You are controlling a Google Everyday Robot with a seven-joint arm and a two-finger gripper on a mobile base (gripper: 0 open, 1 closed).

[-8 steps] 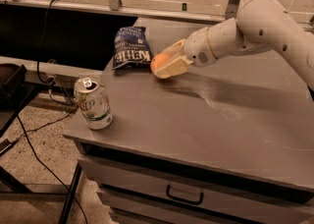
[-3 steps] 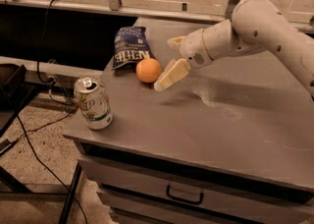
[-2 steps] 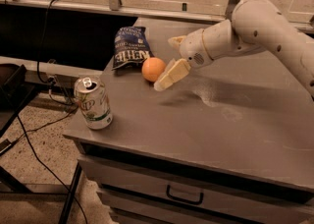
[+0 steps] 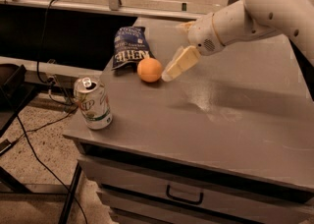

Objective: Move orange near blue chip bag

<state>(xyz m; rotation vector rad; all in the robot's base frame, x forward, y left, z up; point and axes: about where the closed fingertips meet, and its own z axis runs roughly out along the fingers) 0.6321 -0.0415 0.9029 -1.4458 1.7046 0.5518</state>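
Resting on the counter (image 4: 235,120) in the camera view, the orange (image 4: 149,70) is found just beside the lower right corner of the blue chip bag (image 4: 130,47), at about 4 o'clock from the bag's middle. Whether fruit and bag actually touch cannot be told. The gripper (image 4: 175,51) is seen at about 2 o'clock from the orange, spread open and holding nothing. Its lower finger is angled down so that the tip lies close to the fruit's right side.

The task is judged to be essentially done, since the orange sits free on the counter, right next to the bag. Only the arm's retreat appears to be left, and care would be needed so that the fruit is not nudged and set rolling.

Large white "Kettle" lettering can be made out on the dark bag. A silver-green soda can (image 4: 93,102) stands at 7 o'clock from the orange, well apart. Its label cannot be read with certainty.
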